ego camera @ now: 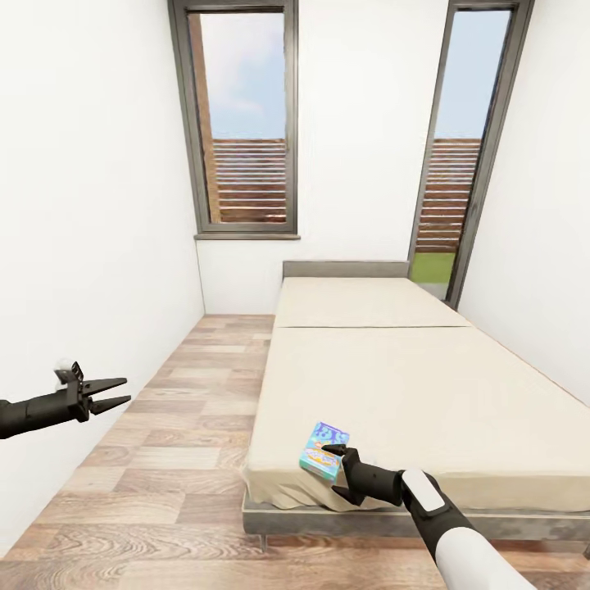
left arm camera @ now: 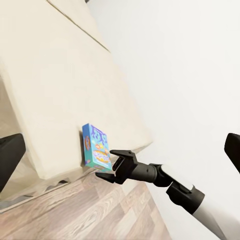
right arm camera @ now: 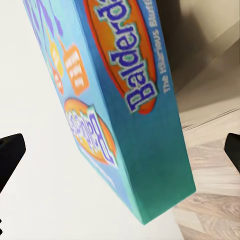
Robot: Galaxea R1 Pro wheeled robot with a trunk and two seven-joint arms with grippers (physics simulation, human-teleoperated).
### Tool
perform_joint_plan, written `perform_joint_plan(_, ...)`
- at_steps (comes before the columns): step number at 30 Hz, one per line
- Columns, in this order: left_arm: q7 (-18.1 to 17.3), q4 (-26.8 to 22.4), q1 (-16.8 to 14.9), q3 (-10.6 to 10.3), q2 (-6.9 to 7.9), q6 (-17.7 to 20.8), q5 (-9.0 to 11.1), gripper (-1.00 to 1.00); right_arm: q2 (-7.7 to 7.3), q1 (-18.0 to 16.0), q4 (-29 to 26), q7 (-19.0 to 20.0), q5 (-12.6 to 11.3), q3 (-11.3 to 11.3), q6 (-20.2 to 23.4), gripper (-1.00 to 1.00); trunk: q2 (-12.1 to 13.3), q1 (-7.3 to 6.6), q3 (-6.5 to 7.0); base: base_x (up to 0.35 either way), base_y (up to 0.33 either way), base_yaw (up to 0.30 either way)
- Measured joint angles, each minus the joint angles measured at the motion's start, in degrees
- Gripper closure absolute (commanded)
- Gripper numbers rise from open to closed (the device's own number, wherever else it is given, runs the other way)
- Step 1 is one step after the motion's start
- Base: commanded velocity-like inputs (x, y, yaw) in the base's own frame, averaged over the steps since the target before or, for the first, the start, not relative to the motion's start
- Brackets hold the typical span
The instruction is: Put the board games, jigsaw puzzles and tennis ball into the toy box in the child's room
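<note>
The blue-cyan board game (ego camera: 321, 451) lies on the bed (ego camera: 426, 385), at the mattress corner nearest the robot, roughly six o'clock on the bed as seen from the head camera. The right end effector (ego camera: 336, 469) is at the box's near edge, its fingers spread wide; in the right wrist view the box (right arm camera: 125, 100) sits between the two dark fingertips (right arm camera: 9, 152) with a gap on either side, so nothing is gripped yet. The box seems to have one edge lifted off the cover, though how far is hard to tell.

The step in hand looks like the grasp of this first game. To do it well, push the end effector forward until the box's thin side sits deep between the fingers, not just at the tips, then close squarely across its thickness. The box is flat and smooth, so a shallow or slanted pinch would probably let it pivot or slide off the soft mattress edge onto the wood floor (ego camera: 164, 459). Lift straight up before turning away.

The left end effector (ego camera: 111, 393) hangs at about nine o'clock, over the floor and well apart from the bed, its fingers spread wide and empty. A second game on the bed is not apparent.
</note>
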Motion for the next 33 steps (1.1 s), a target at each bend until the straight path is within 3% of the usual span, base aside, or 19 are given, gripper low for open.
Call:
perform_joint_plan(26, -0.3, 0.0, 0.0, 0.0, 0.0, -0.1, 0.1, -1.0, 0.0, 0.0, 0.0, 0.1, 0.0, 0.0, -0.1, -1.0, 0.0, 0.0, 0.0, 0.0, 0.003, 0.0)
perform_joint_plan(33, -0.4, -0.1, 0.0, 0.0, 0.0, -0.1, 0.2, -1.0, 0.0, 0.0, 0.0, 0.4, 0.0, 0.0, -0.1, -1.0, 2.8, -1.53, 1.25, 0.0, 0.0, 0.0)
